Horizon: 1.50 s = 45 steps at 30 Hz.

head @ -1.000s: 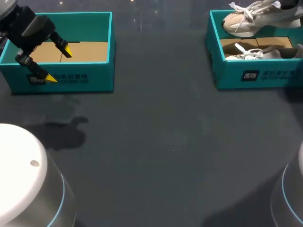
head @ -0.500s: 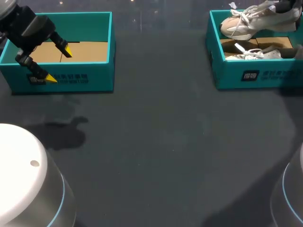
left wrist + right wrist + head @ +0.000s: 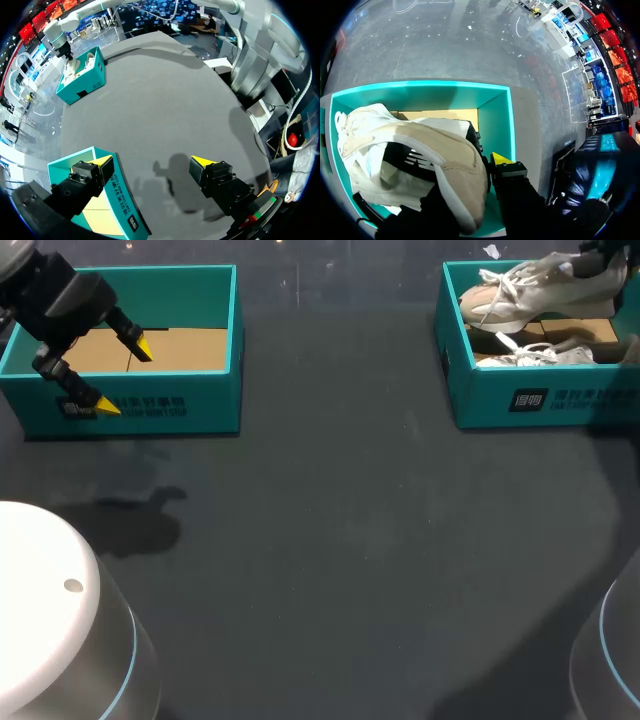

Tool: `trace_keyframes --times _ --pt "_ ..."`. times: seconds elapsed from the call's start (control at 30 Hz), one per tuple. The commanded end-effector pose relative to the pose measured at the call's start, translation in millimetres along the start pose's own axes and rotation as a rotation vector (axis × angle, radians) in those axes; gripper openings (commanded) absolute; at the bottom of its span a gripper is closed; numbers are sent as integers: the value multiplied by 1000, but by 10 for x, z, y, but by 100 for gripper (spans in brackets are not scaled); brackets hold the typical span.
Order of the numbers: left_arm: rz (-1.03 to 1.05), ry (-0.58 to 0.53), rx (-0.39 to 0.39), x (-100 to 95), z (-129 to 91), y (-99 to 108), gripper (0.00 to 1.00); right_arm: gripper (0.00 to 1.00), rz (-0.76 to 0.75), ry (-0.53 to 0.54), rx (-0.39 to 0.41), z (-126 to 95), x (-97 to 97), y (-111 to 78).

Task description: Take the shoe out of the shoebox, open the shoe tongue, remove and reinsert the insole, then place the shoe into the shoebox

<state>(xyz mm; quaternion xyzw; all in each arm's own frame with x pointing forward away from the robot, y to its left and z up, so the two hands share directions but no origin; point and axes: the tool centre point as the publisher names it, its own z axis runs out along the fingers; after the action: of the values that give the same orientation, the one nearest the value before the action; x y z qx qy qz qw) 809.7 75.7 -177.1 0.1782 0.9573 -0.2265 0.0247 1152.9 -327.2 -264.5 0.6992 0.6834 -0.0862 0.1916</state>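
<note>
Dark grey bench [image 3: 350, 540], seen from above. At its far left corner, the left shoebox [image 3: 200, 415], teal and open, with a bare cardboard floor. At the far right corner, the right shoebox [image 3: 480, 390], teal and open as well.

Over the far side of the right shoebox, the raised sneaker [image 3: 530, 300]: beige and white, laces loose, toe toward the middle of the bench, heel up at the right pincer [image 3: 481, 172]. Beneath it, lying on the box floor, the other sneaker [image 3: 545, 355], white.

Right pincer judged to be clamped on the heel of the raised sneaker: one yellow tip pressed beside the heel in the wrist view, its partner hidden behind the shoe. Left pincer [image 3: 124, 376] above the near wall of the left shoebox, yellow tips wide apart, nothing between them.

Step in hand, most likely: lowering the sneaker back into its box, the last of the task. Next move, probably: setting it down inside the right shoebox and opening the right pincer to let it go. Grip at the heel only, so some risk of swinging or slipping.
</note>
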Motion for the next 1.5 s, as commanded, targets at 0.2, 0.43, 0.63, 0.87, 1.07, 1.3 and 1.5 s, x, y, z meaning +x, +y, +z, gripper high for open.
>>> trace_keyframes --times 0.2,0.43,0.63,0.87,1.07,1.3,1.5 --pt "0 2 -3 -4 -3 2 100 0 -7 16 13 187 28 45" --pt "0 2 -3 -4 -3 2 100 0 19 31 31 278 42 69" --pt "0 2 -3 -4 -3 2 100 0 13 39 47 399 44 114" --pt "0 2 -3 -4 -3 2 100 0 7 68 69 527 70 111" --pt "0 2 -3 -4 -3 2 100 0 1 89 75 607 119 103" --pt "0 2 -3 -4 -3 2 100 0 -2 110 86 666 156 69" --pt "0 2 -3 -4 -3 2 100 0 0 130 93 715 194 38"
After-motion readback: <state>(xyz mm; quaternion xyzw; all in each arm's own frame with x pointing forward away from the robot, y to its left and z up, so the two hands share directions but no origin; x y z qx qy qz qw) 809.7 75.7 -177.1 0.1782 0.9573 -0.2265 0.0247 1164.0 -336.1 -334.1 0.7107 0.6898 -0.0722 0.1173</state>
